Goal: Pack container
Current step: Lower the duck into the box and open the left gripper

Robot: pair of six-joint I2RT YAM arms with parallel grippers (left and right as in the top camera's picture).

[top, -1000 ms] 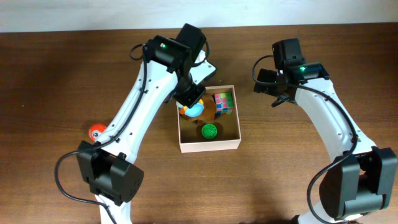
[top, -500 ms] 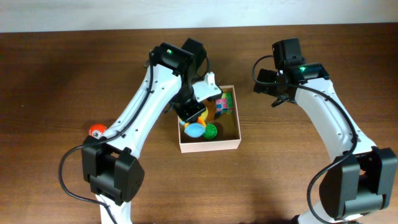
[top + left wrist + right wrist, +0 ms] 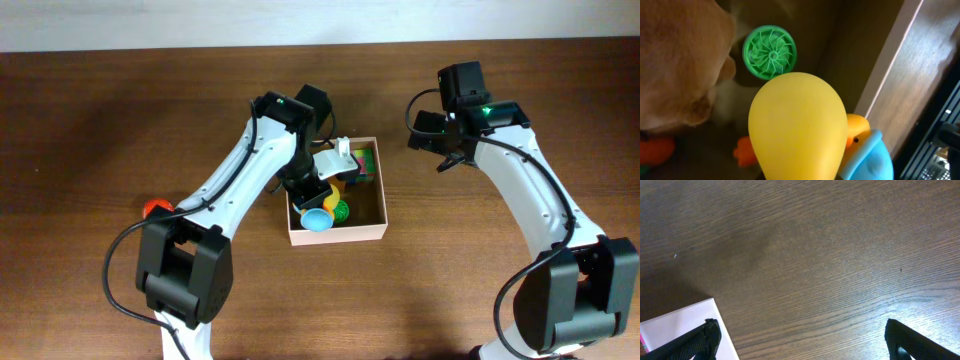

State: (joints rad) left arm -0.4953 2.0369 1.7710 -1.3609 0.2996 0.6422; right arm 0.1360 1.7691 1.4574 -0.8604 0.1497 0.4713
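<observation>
The container (image 3: 340, 236) is a shallow white box with a tan inside, at the table's middle. My left gripper (image 3: 314, 198) reaches into its front left part, shut on a yellow toy with a blue cap (image 3: 318, 219). This toy (image 3: 797, 130) fills the lower middle of the left wrist view and hides the fingers. Below it lie a green ribbed ball (image 3: 769, 52) and a brown plush toy (image 3: 680, 60), with the container's white wall (image 3: 890, 70) to the right. A coloured cube (image 3: 361, 165) sits in the back right corner. My right gripper (image 3: 802, 347) hangs open over bare wood, right of the container.
A small red-orange ball (image 3: 155, 208) lies on the table to the left, beside the left arm. A corner of the container (image 3: 680, 325) shows at the lower left of the right wrist view. The right arm (image 3: 520, 180) arches over the right side.
My left gripper has carried the yellow and blue toy from the container's back left toward its front left and lower. The right arm has not moved.
</observation>
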